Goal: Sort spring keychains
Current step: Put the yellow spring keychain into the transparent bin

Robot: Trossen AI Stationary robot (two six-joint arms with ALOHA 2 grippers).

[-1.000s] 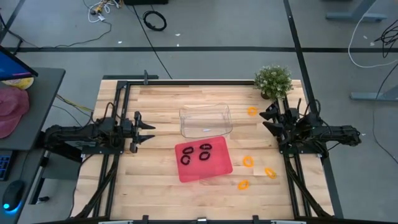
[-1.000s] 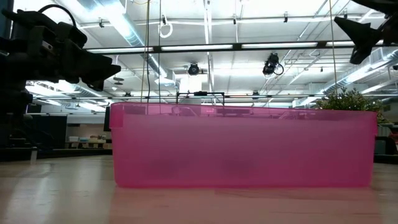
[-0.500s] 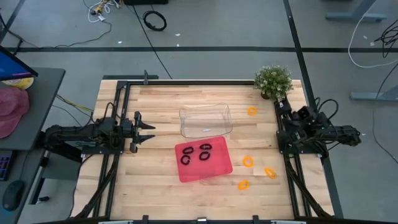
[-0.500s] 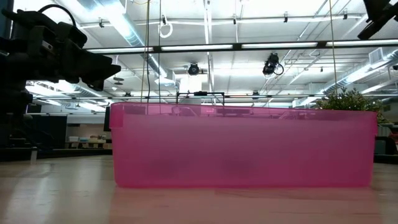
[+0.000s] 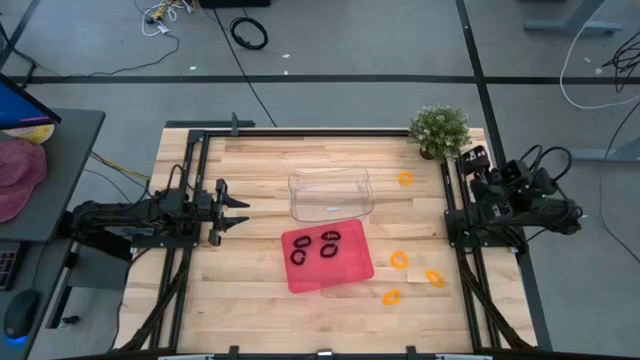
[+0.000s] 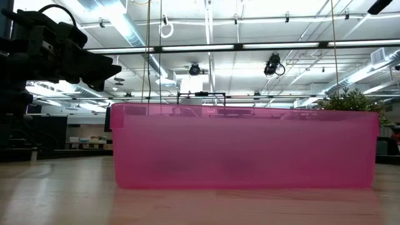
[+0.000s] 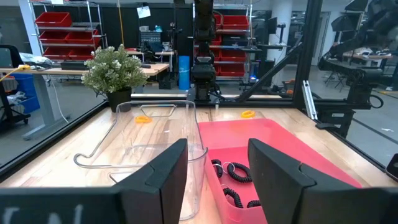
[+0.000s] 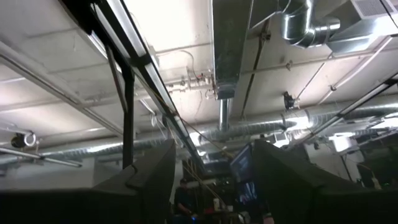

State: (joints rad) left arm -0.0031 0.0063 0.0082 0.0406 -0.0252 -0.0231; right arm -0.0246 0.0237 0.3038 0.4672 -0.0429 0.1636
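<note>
4 black spring keychains (image 5: pixel 318 246) lie in our red tray (image 5: pixel 345 270); 4 orange ones (image 5: pixel 399 260) remain on the table (image 5: pixel 250 300). Both our grippers, left (image 5: pixel 238 212) and right (image 8: pixel 211 180), hang spread and empty.

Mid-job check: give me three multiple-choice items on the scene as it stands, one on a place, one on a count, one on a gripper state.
1. Where do the black spring keychains lie?
A. in the clear bin
B. in the red tray
C. beside the plant

2. How many orange spring keychains lie on the table?
A. two
B. four
C. six

3. How does the left gripper stand?
A. open and empty
B. shut on a keychain
C. shut on the tray's rim

Answers: 1 B, the high view shows them inside the red tray. 2 B, one near the plant, three near the table's right side. 3 A, its fingers are apart with nothing between.
</note>
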